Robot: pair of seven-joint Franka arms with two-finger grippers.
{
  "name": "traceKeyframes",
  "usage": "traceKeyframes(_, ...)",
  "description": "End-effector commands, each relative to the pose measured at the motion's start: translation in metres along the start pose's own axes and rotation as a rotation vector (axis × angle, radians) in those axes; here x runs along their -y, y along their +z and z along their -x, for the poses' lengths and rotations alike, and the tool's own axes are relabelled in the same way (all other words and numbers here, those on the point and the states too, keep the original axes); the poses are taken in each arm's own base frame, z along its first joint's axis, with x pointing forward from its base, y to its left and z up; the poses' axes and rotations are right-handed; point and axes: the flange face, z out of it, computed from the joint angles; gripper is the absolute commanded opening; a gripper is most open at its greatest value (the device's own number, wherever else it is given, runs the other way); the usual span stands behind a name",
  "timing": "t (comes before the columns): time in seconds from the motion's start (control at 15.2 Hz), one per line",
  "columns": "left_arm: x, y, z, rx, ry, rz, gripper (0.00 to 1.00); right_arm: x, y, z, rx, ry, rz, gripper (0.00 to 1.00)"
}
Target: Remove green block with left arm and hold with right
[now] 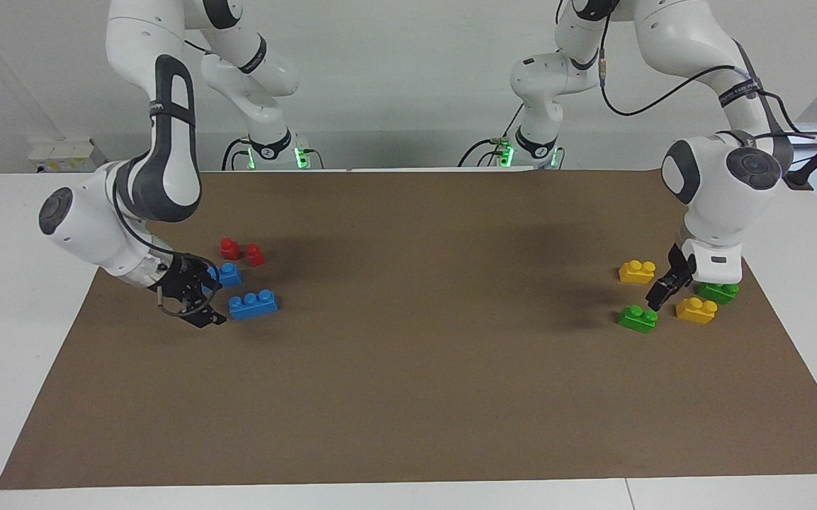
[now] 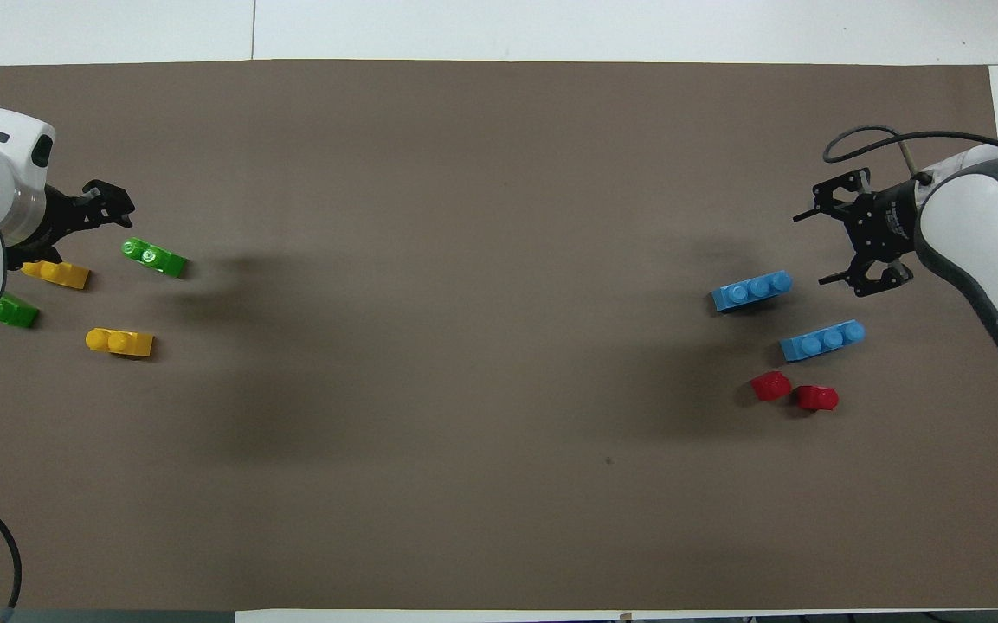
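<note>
At the left arm's end of the brown mat, four small bricks lie loose. Nearest the robots is a yellow brick. Next come a second green block, close to the mat's end edge, and a second yellow brick just beside it. Farthest from the robots is the green block, flat on the mat with its two studs up.

The left gripper hangs raised over the gap between the green block and the second yellow brick. Its fingers stand apart and hold nothing. The green block lies below the fingertips, toward the mat's middle, and is not touched.

At the right arm's end, two red bricks lie nearest the robots. A blue brick follows, partly hidden by the gripper in the facing view. A three-stud blue brick lies farthest out.

The right gripper is raised beside both blue bricks, toward the mat's end edge. Its fingers are spread wide and grip nothing. Neither blue brick is between them.
</note>
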Motion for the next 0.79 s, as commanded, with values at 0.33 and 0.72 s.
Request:
traceKeyframes(0.33, -0.017, -0.076, 0.048, 0.048, 0.262, -0.049, 1.00, 0.004, -0.109, 0.083, -0.147, -0.449, 0.123, 1.00)
traceKeyframes(0.72, -0.006, -0.143, 0.088, 0.139, 0.299, 0.049, 1.00, -0.021, -0.167, 0.146, -0.224, -0.824, 0.207, 1.00)
